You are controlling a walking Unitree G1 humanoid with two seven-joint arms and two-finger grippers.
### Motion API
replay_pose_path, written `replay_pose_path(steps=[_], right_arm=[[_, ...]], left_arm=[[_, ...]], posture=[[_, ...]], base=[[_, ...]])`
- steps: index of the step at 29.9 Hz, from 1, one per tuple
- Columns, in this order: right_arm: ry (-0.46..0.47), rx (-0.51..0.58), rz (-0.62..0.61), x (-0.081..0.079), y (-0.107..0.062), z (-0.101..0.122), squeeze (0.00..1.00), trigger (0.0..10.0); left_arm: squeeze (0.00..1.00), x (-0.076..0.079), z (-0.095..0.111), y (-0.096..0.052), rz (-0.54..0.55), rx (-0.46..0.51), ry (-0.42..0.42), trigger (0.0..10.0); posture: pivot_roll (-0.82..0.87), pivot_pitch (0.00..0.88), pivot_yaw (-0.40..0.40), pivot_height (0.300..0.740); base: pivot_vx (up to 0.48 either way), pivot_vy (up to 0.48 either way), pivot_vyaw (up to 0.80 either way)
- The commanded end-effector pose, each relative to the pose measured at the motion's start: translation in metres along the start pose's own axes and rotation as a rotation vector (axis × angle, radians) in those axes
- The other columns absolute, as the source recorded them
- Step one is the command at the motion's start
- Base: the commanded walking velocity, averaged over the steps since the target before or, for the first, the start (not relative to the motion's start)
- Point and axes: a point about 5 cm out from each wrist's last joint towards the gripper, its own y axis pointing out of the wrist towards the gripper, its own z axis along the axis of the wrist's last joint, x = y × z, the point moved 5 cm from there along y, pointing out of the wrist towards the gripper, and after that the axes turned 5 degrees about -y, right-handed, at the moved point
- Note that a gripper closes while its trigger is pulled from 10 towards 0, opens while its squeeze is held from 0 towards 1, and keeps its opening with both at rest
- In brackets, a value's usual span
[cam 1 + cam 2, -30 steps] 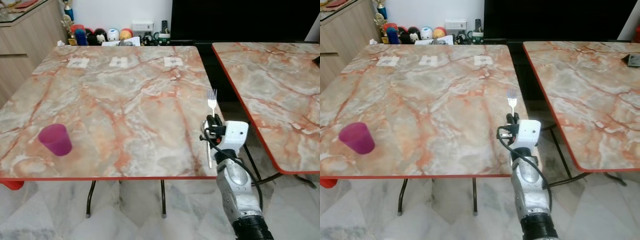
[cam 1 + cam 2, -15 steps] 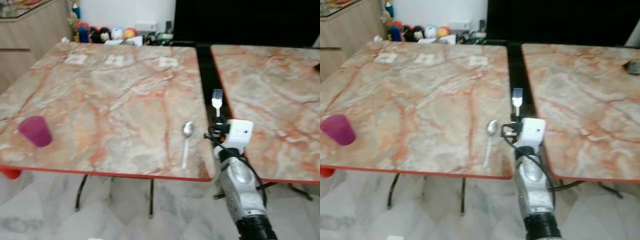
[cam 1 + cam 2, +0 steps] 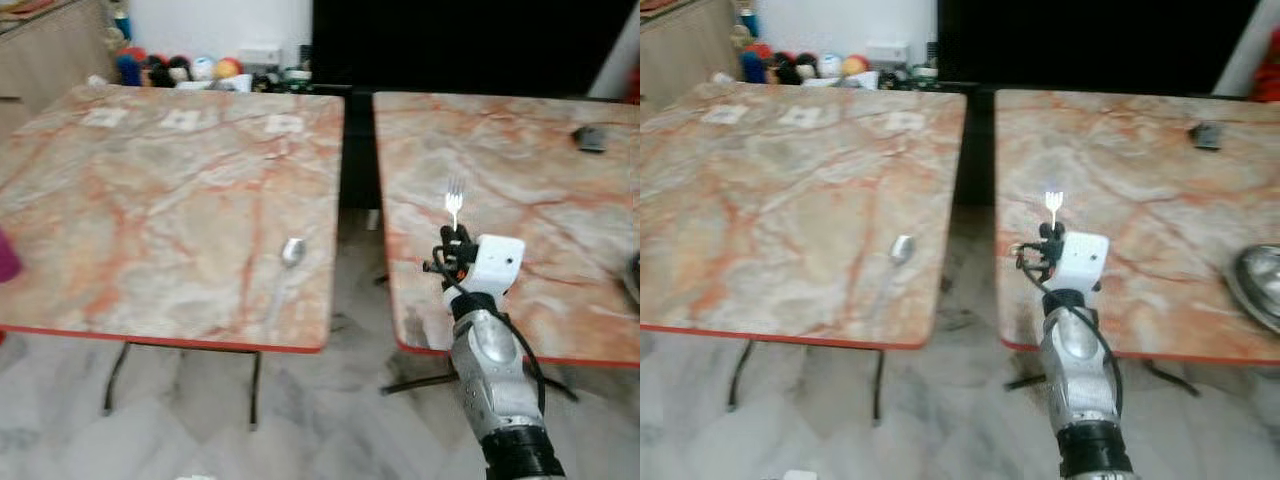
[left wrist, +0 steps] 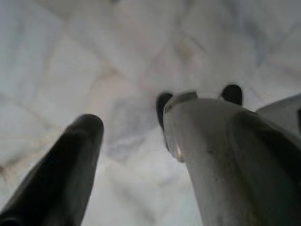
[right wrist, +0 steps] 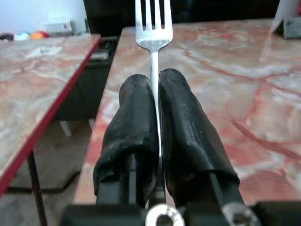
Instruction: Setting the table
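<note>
Right gripper clamps one fork; one spoon lies on left table

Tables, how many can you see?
2. The left table has a spoon lying near its front edge. The right table is beside it across a gap, where the right claw holds a fork about level.

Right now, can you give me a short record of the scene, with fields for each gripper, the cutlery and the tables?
right gripper: shut on the fork, tines forward, over the near edge of the right table
left gripper: hanging idle over pale floor tiles, fingers apart
spoon: flat on the left table, near its front right corner
other items: metal bowl near right table's front edge; small dark object farther back
</note>
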Motion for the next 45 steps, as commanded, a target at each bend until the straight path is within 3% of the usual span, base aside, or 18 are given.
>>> replay_pose_path(steps=[1,12,19,27,30,32,37,45], right_arm=[[-0.004,0.015,-0.004,0.001,0.002,0.005,0.00,10.0],[-0.009,0.026,-0.027,0.009,0.003,0.009,0.00,10.0],[-0.004,0.047,-0.033,0.009,0.005,0.015,0.00,10.0],[0.012,0.127,-0.068,0.017,0.007,0.034,0.00,10.0],[0.001,0.219,-0.114,0.029,0.008,0.059,0.00,10.0],[-0.004,0.230,-0.123,0.031,0.008,0.062,0.00,10.0],[-0.036,0.262,-0.224,0.061,0.013,0.079,0.00,10.0],[-0.145,0.089,-0.369,0.103,0.020,0.059,0.00,10.0]], left_arm=[[0.00,0.003,-0.022,-0.003,-0.011,-0.073,0.018,10.0],[0.00,0.015,-0.022,-0.002,-0.021,-0.074,0.023,10.0],[0.00,0.033,-0.015,0.002,-0.039,-0.055,0.025,10.0],[0.00,0.016,-0.011,0.000,-0.029,-0.037,0.024,10.0],[0.00,0.008,-0.011,-0.001,-0.013,-0.026,0.019,10.0],[0.00,0.008,-0.010,-0.001,-0.010,-0.026,0.021,10.0],[0.00,0.010,-0.006,0.000,-0.014,-0.020,0.024,10.0],[0.00,0.016,-0.002,0.002,-0.026,-0.014,0.024,10.0]], posture=[[0.02,0.142,-0.023,0.740],[0.02,0.141,-0.022,0.740],[0.02,0.140,-0.024,0.740],[0.02,0.134,-0.024,0.740],[0.02,0.132,-0.025,0.740],[0.01,0.131,-0.024,0.740],[0.01,0.132,-0.023,0.740],[0.01,0.137,-0.019,0.740]], base=[[0.000,-0.454,0.00],[0.000,-0.455,0.00],[0.000,-0.456,0.00],[0.000,-0.455,0.00],[0.000,-0.295,0.00],[0.000,0.000,0.00],[0.000,0.000,0.00],[0.000,0.000,0.00]])
